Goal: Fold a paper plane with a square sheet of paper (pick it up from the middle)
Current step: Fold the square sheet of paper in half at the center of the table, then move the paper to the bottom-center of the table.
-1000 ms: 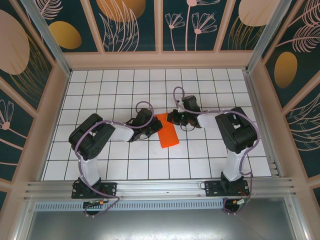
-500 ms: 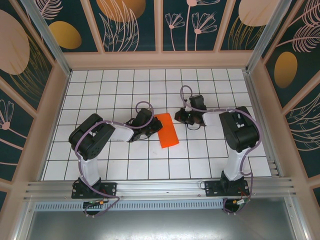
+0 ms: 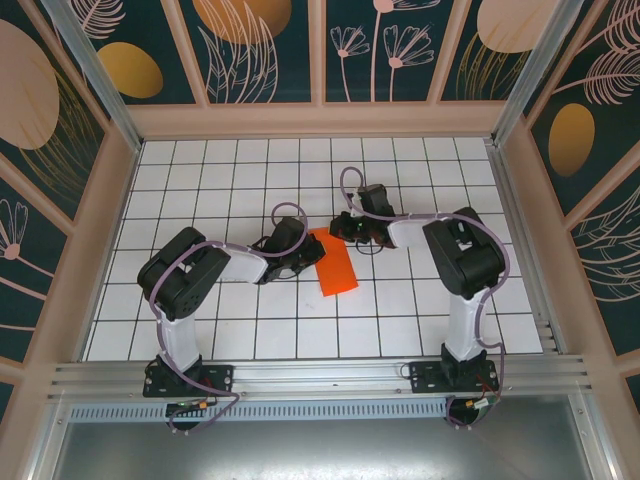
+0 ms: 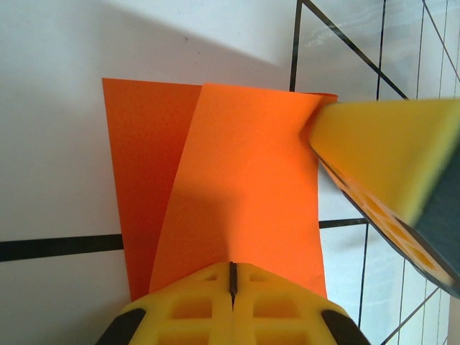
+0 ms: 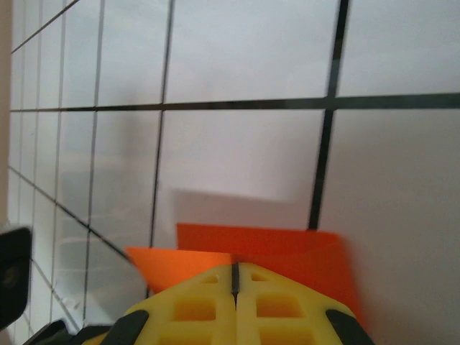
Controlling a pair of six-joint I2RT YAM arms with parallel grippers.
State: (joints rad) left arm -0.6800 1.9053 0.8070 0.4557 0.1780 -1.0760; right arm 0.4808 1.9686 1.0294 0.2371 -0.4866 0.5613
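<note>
the orange sheet of paper (image 3: 337, 265) lies folded into a narrow strip on the white gridded counter (image 3: 200, 170), midway between the two arms, with its top layer lifting a little. the left fingers (image 4: 194, 309) are pressed together with no gap, tips down on the strip's left edge. the right fingers (image 5: 194, 309) are closed too, touching its far corner.

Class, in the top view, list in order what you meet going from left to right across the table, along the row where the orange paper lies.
left arm → paper → right arm
</note>
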